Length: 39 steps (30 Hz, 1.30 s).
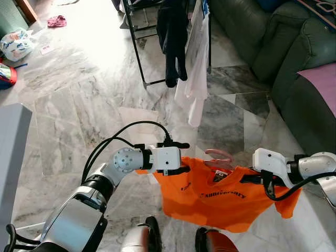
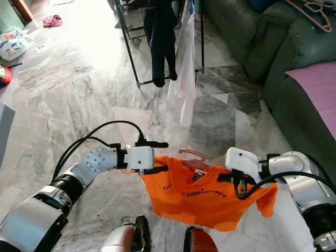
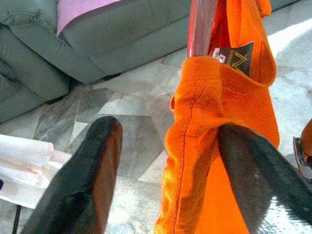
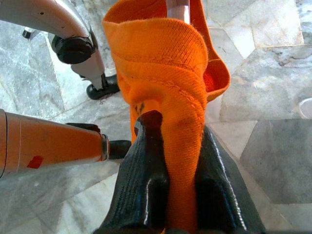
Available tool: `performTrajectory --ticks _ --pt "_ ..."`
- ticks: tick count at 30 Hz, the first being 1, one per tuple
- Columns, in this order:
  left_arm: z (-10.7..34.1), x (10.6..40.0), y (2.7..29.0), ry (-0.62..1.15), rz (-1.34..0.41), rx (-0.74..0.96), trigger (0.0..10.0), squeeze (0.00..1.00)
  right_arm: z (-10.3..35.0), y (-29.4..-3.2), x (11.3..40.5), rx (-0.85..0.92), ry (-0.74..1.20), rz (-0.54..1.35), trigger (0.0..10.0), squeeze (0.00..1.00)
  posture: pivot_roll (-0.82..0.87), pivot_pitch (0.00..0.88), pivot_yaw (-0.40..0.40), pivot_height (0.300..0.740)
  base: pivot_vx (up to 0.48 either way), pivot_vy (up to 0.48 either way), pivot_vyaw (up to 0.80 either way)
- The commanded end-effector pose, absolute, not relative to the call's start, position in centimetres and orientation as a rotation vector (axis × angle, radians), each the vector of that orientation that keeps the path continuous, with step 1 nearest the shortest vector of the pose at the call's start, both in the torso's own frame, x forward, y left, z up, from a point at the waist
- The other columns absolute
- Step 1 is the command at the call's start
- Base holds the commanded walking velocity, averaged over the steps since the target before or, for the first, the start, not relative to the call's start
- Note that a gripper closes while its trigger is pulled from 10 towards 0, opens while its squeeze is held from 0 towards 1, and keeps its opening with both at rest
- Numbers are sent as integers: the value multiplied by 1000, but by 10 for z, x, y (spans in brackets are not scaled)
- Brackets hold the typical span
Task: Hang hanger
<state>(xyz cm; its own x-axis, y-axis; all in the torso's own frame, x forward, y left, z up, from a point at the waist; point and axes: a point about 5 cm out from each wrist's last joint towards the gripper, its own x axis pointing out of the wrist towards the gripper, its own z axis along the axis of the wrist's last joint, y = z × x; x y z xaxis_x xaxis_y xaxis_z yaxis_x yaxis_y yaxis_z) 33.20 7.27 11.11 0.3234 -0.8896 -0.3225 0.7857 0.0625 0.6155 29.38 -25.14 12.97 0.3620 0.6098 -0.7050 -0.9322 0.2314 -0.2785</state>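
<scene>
Grey-veined marble floor [image 1: 79,105] spreads toward a dark green sofa [image 1: 283,47] and a black metal drying rack [image 1: 137,47], well ahead. Between both arms hangs an orange T-shirt [image 1: 220,197] on a pink plastic hanger [image 1: 220,156]. Right tool [image 4: 170,161] pinches one shoulder; left tool [image 3: 165,161], fingers parted, merely straddles the other, so that side could slip off the hanger.

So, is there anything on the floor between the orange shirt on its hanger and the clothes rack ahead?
Nothing visible: bare marble floor lies between the orange shirt and the clothes rack, where dark and white garments already hang.
</scene>
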Motion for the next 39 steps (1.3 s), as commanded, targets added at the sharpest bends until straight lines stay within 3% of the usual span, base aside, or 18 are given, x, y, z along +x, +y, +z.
performTrajectory --ticks 1,7,8,12,22,27,30,34,39 --pt "113 333 74 -166 -1274 824 10000 1000 130 -252 293 -749 499 1132 0 0 -144 237 93 740 0 0 0" --pt "113 333 74 -166 -1274 824 10000 1000 130 -252 293 -749 499 1132 0 0 -144 237 93 740 0 0 0" --pt "115 335 78 -172 -1234 817 10000 1000 119 -244 296 -729 437 1005 0 0 -145 227 93 740 0 0 0" --pt "113 337 82 -162 -1199 812 10000 1000 109 -234 300 -701 367 849 0 0 -145 222 88 740 0 0 0" --pt "111 336 82 -143 -1192 766 10000 1000 105 -218 306 -707 333 805 0 0 -141 211 80 740 0 0 0" --pt "112 343 87 -137 -1050 699 10000 1000 99 -211 306 -690 332 761 0 0 -140 206 76 740 0 0 0" --pt "110 352 99 -90 -828 542 10000 1000 90 -204 302 -651 334 695 0 0 -149 200 74 740 0 0 0" --pt "108 354 105 -78 -729 456 10000 1000 86 -202 299 -617 326 649 0 0 -154 191 69 740 0 0 0" --pt "108 354 105 -78 -729 456 10000 1000 86 -202 299 -617 326 649 0 0 -154 191 69 740 0 0 0"
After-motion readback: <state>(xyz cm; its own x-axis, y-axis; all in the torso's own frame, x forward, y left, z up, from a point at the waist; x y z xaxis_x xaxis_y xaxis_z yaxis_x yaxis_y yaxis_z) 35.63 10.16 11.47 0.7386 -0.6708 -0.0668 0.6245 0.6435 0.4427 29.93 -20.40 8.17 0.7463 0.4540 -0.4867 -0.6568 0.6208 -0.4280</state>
